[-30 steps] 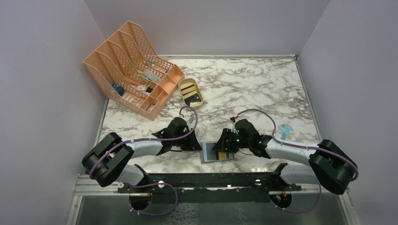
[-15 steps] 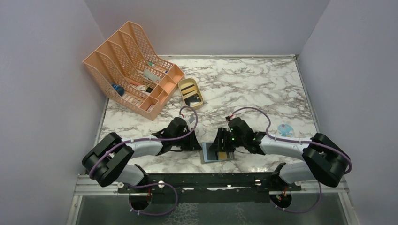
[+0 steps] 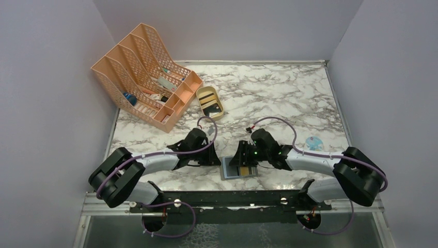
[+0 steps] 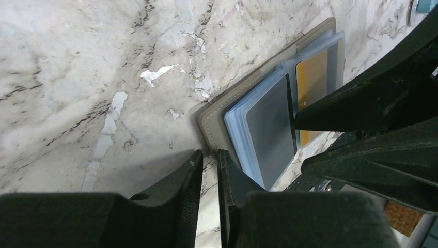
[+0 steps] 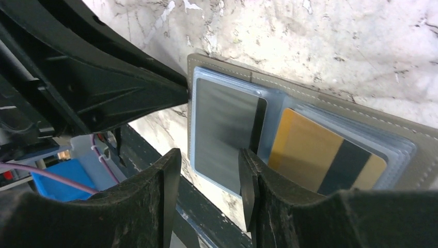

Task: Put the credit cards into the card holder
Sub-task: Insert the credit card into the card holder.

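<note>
Card holder [image 3: 233, 172] lies open on the marble table [image 3: 279, 98], between both arms. Left gripper [image 4: 209, 155]: fingers nearly pressed together at its grey corner; we cannot tell whether they nip it. Right gripper [image 5: 209, 155]: fingers spread, empty, over the pocketed dark card [image 5: 222, 121], beside a gold card [image 5: 320, 155].

Left fingers [image 4: 183, 199] nearly together, right fingers [image 5: 150, 199] apart
</note>
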